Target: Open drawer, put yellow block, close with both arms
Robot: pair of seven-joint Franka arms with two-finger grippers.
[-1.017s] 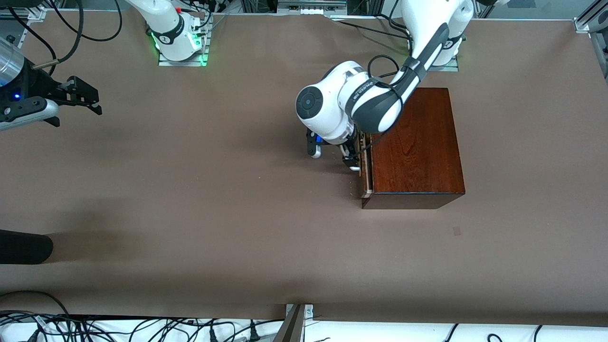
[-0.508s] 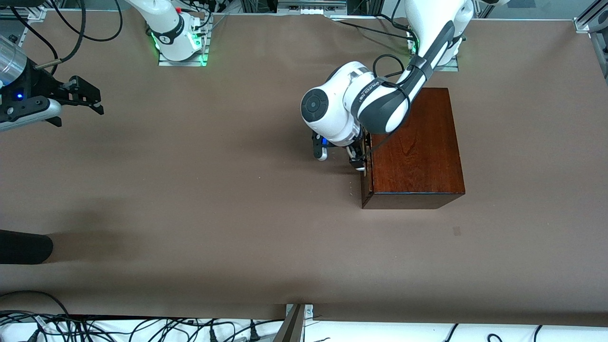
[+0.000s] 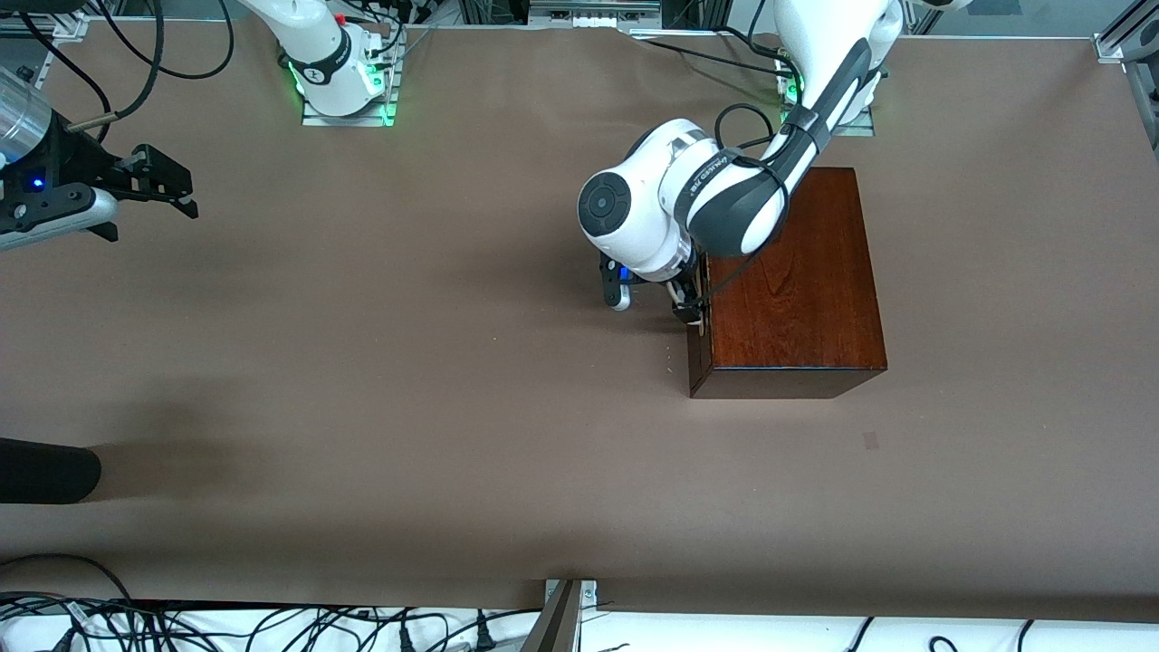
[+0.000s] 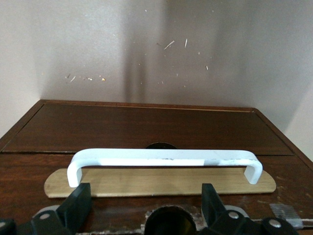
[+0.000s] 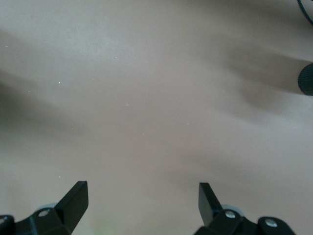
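Observation:
The dark mahogany box [image 3: 797, 272] stands toward the left arm's end of the table. Its drawer [image 3: 694, 353] sits pushed in, flush with the box. In the left wrist view the drawer front [image 4: 146, 127] fills the lower part of the picture, with the white bar handle [image 4: 161, 157] across it. My left gripper [image 3: 690, 303] is right at that front, open [image 4: 145, 193], its fingers spread wide just short of the handle and holding nothing. My right gripper [image 3: 181, 195] waits open over bare table at the right arm's end [image 5: 142, 188]. The yellow block is out of view.
A dark rounded object [image 3: 45, 471] juts in at the right arm's end, nearer the front camera, and casts a shadow. Cables [image 3: 272, 625] lie along the table's near edge. Both arm bases [image 3: 344, 91] stand along the edge farthest from the camera.
My left gripper has moved toward the box and the drawer has slid in with it; the pale strip of tray that showed earlier is gone. The right arm has barely moved.

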